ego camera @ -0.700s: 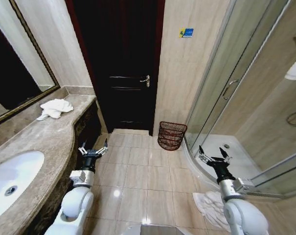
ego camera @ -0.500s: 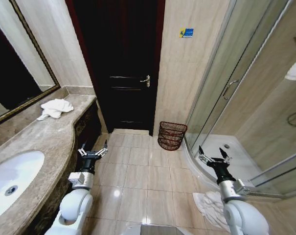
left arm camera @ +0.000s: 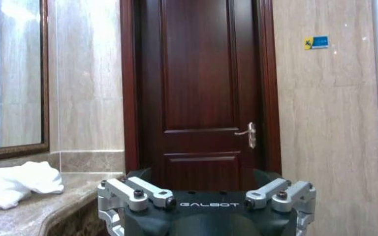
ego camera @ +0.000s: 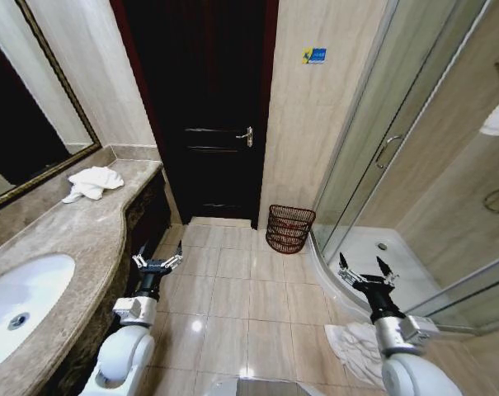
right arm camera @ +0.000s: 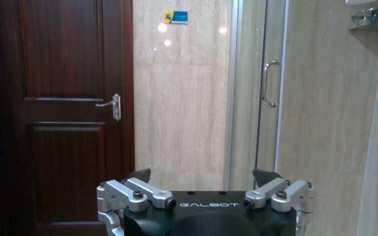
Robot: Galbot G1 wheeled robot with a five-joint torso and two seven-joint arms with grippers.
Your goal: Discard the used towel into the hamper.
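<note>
Crumpled white towel (ego camera: 93,181): far end of marble surface (ego camera: 76,235). Reddish-brown ribbed wicker hamper (ego camera: 289,228): floor, beside door. Left gripper (ego camera: 157,264), right gripper (ego camera: 364,275): jaws spread, empty. Advice: approach towel squarely; grasp bunched centre.

Ahead of the left gripper (ego camera: 157,263) fingers and to their left, a towel (ego camera: 92,182) lies on the counter (ego camera: 76,235), with the sink (ego camera: 14,305) behind them on that side. The hamper (ego camera: 289,228) stands on the floor ahead, between both grippers, beside the door (ego camera: 201,115). Behind the right gripper (ego camera: 365,276) fingers, another towel (ego camera: 356,346) lies on the floor beside the shower enclosure (ego camera: 397,165).
</note>
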